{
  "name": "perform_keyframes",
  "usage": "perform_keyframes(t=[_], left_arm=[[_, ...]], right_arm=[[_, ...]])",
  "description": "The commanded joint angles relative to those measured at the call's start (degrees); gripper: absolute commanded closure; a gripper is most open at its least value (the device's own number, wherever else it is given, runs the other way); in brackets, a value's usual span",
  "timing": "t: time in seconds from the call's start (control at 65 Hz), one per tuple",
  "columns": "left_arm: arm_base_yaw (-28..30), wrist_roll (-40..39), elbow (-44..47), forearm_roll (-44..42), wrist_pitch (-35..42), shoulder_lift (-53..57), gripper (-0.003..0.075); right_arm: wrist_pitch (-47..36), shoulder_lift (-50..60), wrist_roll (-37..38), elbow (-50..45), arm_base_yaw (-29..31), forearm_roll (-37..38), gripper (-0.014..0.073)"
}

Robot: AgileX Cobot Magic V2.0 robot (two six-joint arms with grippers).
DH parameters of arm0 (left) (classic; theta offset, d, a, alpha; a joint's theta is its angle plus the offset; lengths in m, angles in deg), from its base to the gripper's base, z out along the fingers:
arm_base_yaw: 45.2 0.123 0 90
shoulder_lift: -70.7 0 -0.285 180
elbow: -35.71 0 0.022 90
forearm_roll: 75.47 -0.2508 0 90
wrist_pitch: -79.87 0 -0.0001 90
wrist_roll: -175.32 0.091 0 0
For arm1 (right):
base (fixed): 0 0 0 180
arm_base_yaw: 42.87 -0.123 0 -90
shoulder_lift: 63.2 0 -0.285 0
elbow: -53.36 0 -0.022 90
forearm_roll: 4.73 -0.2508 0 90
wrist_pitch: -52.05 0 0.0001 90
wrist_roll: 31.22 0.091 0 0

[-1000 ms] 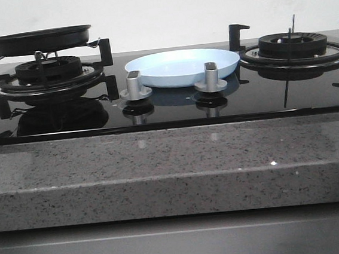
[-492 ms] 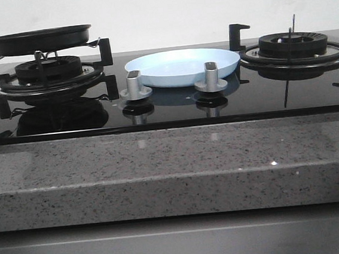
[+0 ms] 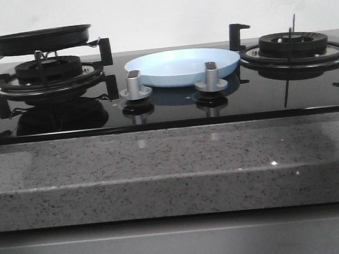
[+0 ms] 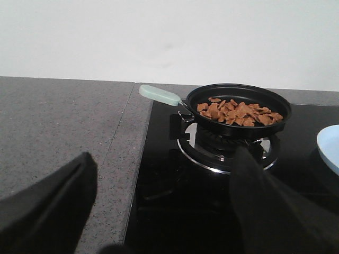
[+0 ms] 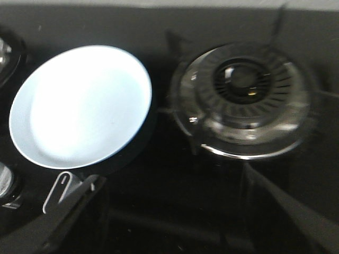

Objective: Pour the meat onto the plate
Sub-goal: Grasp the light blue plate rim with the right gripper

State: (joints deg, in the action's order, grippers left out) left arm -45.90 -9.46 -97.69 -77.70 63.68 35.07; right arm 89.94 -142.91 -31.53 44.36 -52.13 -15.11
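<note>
Meat [image 4: 239, 112] heaped in the black frying pan [image 4: 235, 108] on the left burner [image 3: 49, 71].
The light-blue plate [image 3: 182, 67] sits bare on the glass hob between both burners, behind two silver knobs [image 3: 134, 85]. My left claw [image 4: 159, 211] is spread wide, holding nothing; my right claw [image 5: 175, 211] likewise gapes above the plate and right burner [image 5: 246, 98].

- The pan [image 3: 40, 40] handle [image 4: 159, 95] sticks out over the bare tabletop [image 4: 58, 127], open to approach.
- Two knobs [image 3: 134, 85] stand before the plate [image 3: 181, 66]; burner grates [image 3: 294, 46] flank it.
</note>
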Motion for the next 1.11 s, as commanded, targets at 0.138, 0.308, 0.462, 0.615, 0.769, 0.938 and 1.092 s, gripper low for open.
perform_keyframes(t=[0.138,0.308,0.462,0.615,0.769,0.938,1.092], left_arm=[[0.0,-0.5,-2.1,0.5,4.6,-0.8,0.021],[0.0,-0.5,-2.1,0.5,4.6,-0.8,0.021],[0.0,-0.5,-2.1,0.5,4.6,-0.8,0.021],[0.0,-0.5,-2.1,0.5,4.6,-0.8,0.021],[0.0,-0.5,-2.1,0.5,4.6,-0.8,0.021],[0.0,-0.5,-2.1,0.5,4.6,-0.8,0.021],[0.0,-0.5,-2.1,0.5,4.6,-0.8,0.021]], right_arm=[[9.7,-18.1,-0.4,21.2,-2.9,0.0,0.0059],[18.2,-30.3,-2.8,34.9,-3.8,0.0,0.0169],[24.5,-39.5,-2.8,46.6,-3.9,0.0,0.0194],[26.9,-45.0,-3.1,53.3,-3.9,0.0,0.0194],[27.2,-47.3,-3.6,54.5,-3.9,0.1,0.0194],[27.1,-48.6,-4.9,54.5,-3.9,0.1,0.0194],[27.0,-49.0,-4.9,54.5,-3.9,0.1,0.0194]])
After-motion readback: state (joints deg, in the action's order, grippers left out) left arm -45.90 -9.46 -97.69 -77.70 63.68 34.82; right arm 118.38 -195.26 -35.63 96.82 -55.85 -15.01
